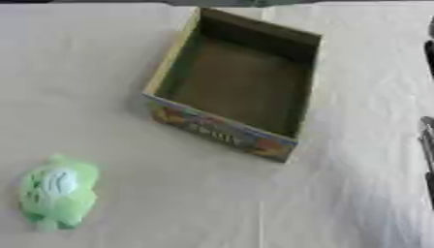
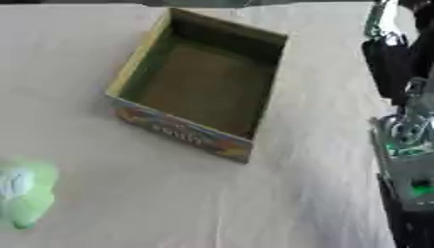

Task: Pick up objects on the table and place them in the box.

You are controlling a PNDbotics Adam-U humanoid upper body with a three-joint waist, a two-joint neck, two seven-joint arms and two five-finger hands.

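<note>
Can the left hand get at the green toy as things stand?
Probably yes, though the left hand shows in neither view. The green toy lies alone on the table at the near left, the side that arm comes in from. The box stands apart, farther back, so nothing blocks the way.

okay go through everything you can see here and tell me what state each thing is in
box: open at the top, upright, nothing inside.
green toy: on the table near the left edge, outside the box, untouched.
right arm: at the right edge, clear of both things; state of the hand not made out.
left hand: not in view.
</note>
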